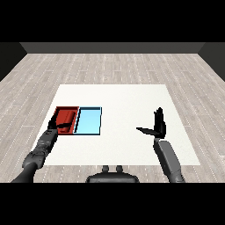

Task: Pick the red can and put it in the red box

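Note:
The red can (67, 116) is inside the red tray (60, 110) at the table's left, hard to tell apart from the tray's red floor. My left hand (57, 126) is over the tray's left edge, just left of the can, its fingers straight and its thumb reaching right across the can. It does not curl round the can. My right hand (158, 126) hovers over the table's right side, far from both trays. It is open, fingers pointing up and thumb stretched left, holding nothing.
The light blue tray (89, 121) lies right beside the red tray and holds nothing. The white table (123, 101) ends beneath both forearms.

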Controlling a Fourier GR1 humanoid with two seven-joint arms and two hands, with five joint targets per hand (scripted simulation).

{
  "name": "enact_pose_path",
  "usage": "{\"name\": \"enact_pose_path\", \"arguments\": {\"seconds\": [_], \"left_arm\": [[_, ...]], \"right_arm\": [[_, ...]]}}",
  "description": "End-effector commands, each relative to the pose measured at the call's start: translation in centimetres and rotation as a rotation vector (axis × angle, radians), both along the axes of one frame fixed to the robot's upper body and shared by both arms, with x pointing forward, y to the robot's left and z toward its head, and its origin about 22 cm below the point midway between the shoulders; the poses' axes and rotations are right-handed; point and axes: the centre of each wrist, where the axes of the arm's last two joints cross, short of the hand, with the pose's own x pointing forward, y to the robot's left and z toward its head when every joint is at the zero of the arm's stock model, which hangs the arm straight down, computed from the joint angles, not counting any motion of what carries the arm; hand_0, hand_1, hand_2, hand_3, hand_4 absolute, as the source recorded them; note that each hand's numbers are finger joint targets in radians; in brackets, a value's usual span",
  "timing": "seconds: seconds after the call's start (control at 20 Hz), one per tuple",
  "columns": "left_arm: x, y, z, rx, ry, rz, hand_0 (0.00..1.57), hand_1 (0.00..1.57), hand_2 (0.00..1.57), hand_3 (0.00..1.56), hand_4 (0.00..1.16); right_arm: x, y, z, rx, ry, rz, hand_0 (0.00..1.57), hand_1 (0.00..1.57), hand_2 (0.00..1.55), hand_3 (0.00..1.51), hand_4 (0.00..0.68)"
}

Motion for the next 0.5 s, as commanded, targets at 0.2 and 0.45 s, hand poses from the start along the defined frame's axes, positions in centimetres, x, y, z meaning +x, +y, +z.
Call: {"name": "enact_pose_path", "arguments": {"seconds": [0.2,0.45], "left_arm": [[1.9,-0.8,2.3,-0.139,-0.455,-0.165,1.36,1.36,1.25,0.00,0.00],[2.5,-3.2,2.7,-0.251,-0.653,-0.354,0.00,0.00,0.00,0.00,0.00]], "right_arm": [[0.2,0.7,0.6,0.004,-0.044,0.056,0.00,0.00,0.00,0.00,0.000],[-1.0,0.5,1.1,0.000,-0.070,0.124,0.00,0.00,0.00,0.00,0.000]]}}
